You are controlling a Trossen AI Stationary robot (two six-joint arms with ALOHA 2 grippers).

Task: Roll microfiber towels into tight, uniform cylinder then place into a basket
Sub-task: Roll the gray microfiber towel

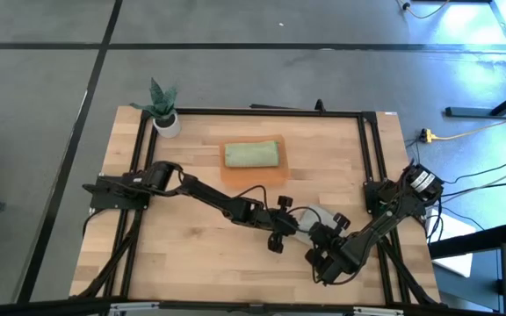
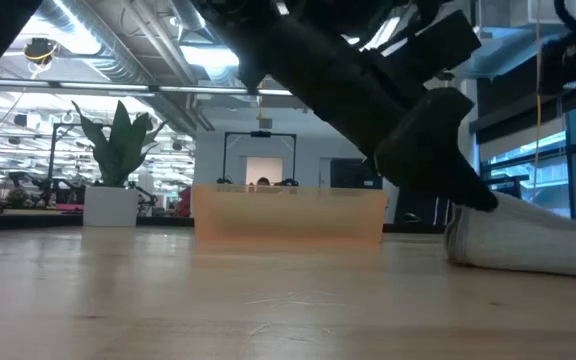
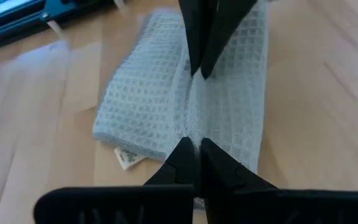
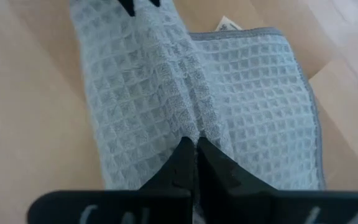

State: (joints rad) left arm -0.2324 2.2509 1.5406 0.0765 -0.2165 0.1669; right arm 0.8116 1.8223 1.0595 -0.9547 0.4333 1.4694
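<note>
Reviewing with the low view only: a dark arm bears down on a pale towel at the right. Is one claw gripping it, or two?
Observer: Two. The left claw is shut, pinching a raised ridge of the grey towel.
Operator: And the right one?
Observer: The right claw is shut on the same ridge, facing the left one from the opposite side.
Operator: Is there anything in the orange basket? I only see its wall.
Observer: Yes. In the high view, a green towel lies inside the basket.
</note>
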